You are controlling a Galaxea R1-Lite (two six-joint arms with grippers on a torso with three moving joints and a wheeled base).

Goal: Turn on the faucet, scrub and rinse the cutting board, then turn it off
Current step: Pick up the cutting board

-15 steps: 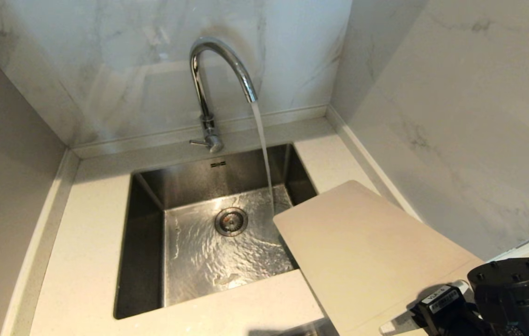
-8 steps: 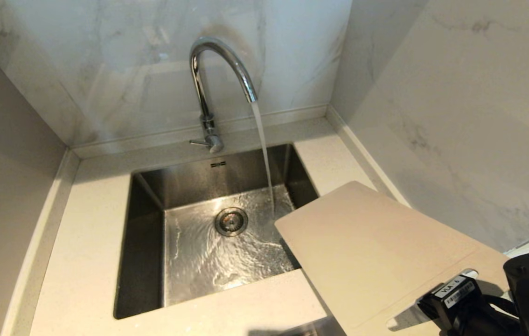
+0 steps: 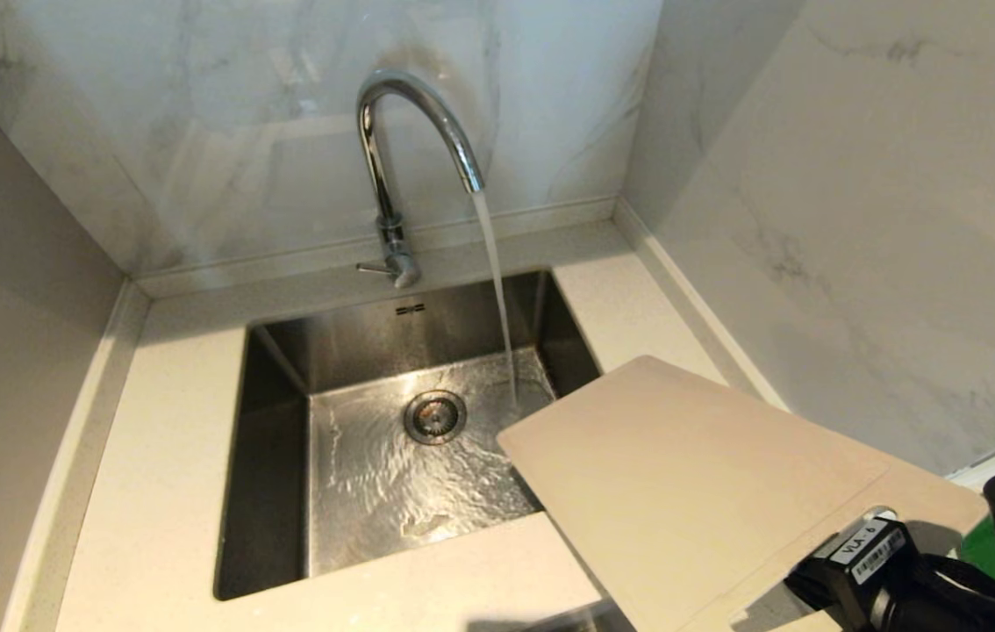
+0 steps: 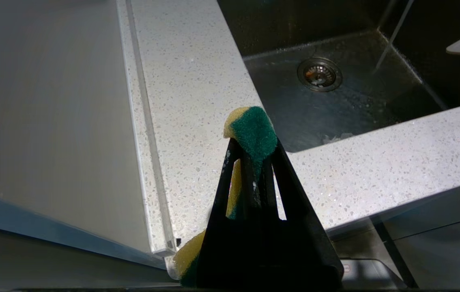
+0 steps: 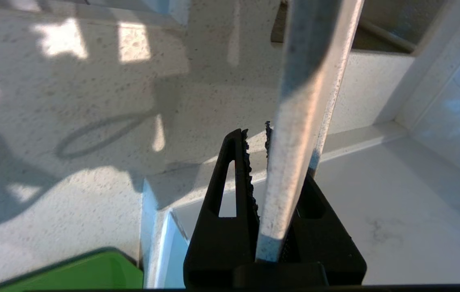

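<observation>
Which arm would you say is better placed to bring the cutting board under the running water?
The right: the right gripper already clamps the cutting board, whose corner hangs beside the stream.

Cutting board (image 3: 690,483) right of sink (image 3: 278,456)

The cutting board (image 3: 690,491) runs off the head view's bottom edge, its near end hidden behind the right gripper (image 5: 260,162); the green tray (image 3: 980,551) shows only a sliver; the sponge (image 4: 252,136) sits mostly behind the left gripper's fingers (image 4: 282,174).
</observation>
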